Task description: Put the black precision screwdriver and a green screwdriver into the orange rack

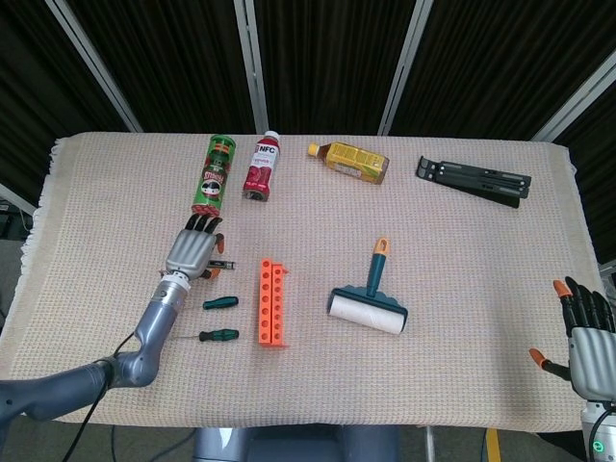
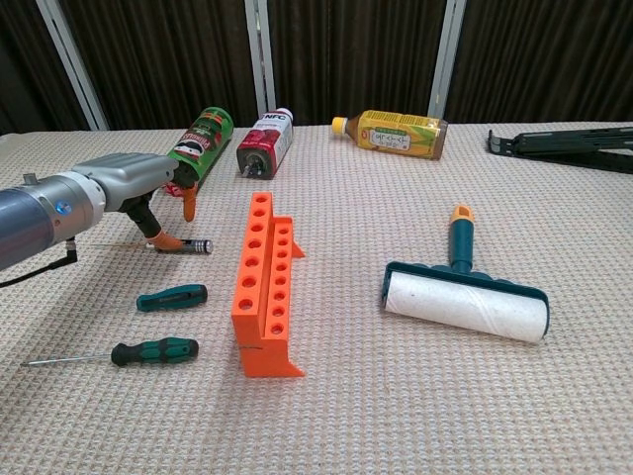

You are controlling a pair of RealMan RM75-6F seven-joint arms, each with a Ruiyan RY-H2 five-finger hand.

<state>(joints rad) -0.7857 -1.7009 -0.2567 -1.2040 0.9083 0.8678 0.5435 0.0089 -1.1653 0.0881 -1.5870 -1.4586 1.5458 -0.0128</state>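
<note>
The black precision screwdriver (image 2: 198, 245) lies on the cloth left of the orange rack (image 2: 262, 287), and my left hand covers part of it. My left hand (image 1: 195, 252) hovers over it, fingers (image 2: 188, 206) apart and pointing down; the thumb tip sits beside the handle and nothing is gripped. Nearer the front lie two green screwdrivers, one (image 1: 219, 302) close to the rack (image 1: 272, 303) and one (image 1: 217, 335) below it, also seen in the chest view (image 2: 173, 297) (image 2: 158, 351). My right hand (image 1: 585, 332) stays at the table's front right corner with fingers spread and nothing in it.
A lint roller (image 1: 371, 300) lies right of the rack. Along the back lie a green Pringles can (image 1: 215, 174), a red NFC bottle (image 1: 262, 166), a yellow tea bottle (image 1: 350, 162) and a black folding stand (image 1: 474, 180).
</note>
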